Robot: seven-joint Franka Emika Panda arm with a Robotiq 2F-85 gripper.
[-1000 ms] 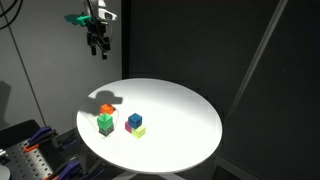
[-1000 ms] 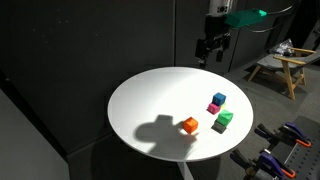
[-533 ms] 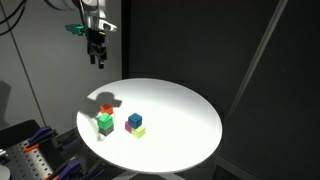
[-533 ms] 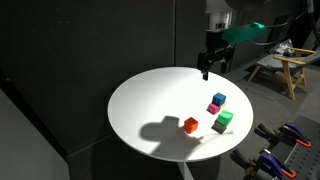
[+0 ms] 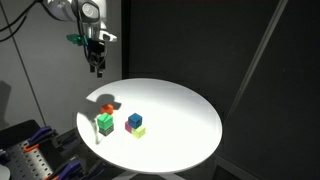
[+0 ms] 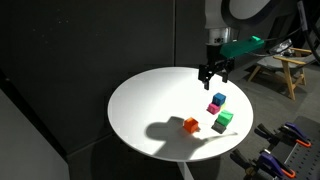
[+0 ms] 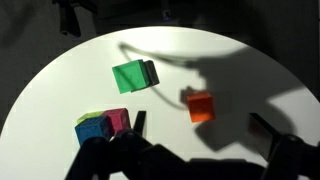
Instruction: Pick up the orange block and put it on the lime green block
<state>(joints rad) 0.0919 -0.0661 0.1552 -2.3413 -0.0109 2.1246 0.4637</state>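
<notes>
The Robotiq gripper [image 5: 97,70] is hovering above the round white table [image 7: 60,90], jaws spread wide, holding nothing. The small orange-red cube [image 7: 200,105] is lying directly ahead, centred between the jaws. The saturated green cube [image 7: 130,77] is sitting beyond it, apart.

We see white worktop [image 5: 180,115] lit hard from above, near glare; surroundings dark. We note broad soft shadow [image 6: 160,130] across it. In wrist view we find orange block [image 7: 200,105] sharp, bottom edge murky, blurred.
</notes>
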